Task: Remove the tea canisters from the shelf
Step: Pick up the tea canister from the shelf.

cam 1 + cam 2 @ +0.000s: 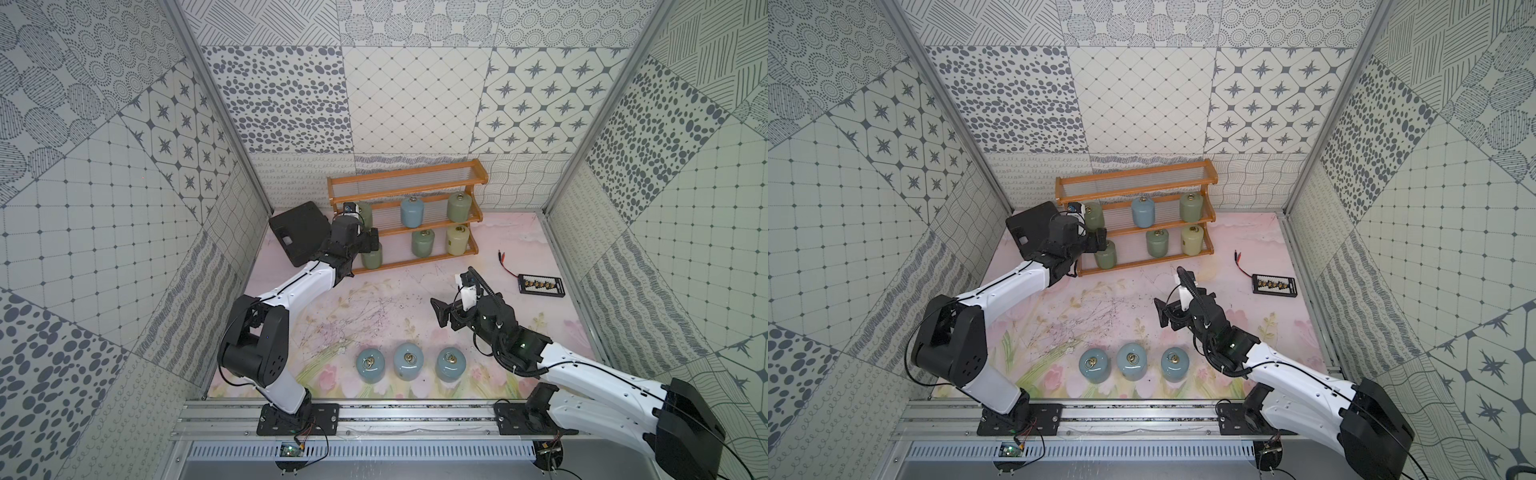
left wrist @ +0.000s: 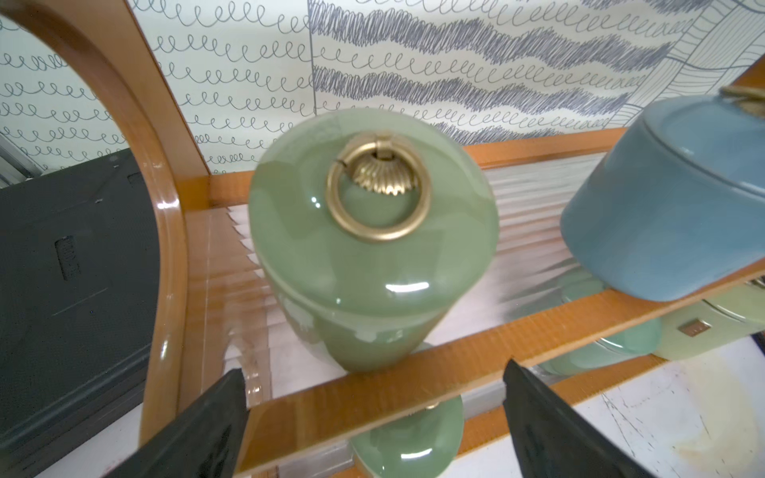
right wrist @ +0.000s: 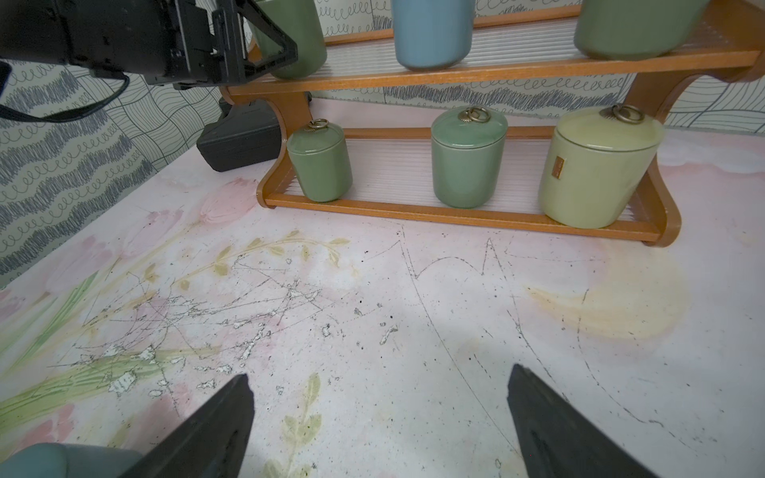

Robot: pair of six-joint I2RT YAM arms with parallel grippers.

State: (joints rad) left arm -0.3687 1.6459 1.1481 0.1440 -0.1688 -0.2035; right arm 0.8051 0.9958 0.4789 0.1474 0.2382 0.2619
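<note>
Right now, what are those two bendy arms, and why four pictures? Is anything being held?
They are two robot arms fixed to a rail. Two pictures look down from above; the other two come from a camera on each arm's wrist. On the flowery table stands a wooden shelf holding six tea canisters; three blue canisters stand near the arms. A black case and a small black board with wires lie there too. The left tool is open, facing a green canister on the shelf's middle tier. The right tool is open above the table. Neither holds anything.
</note>
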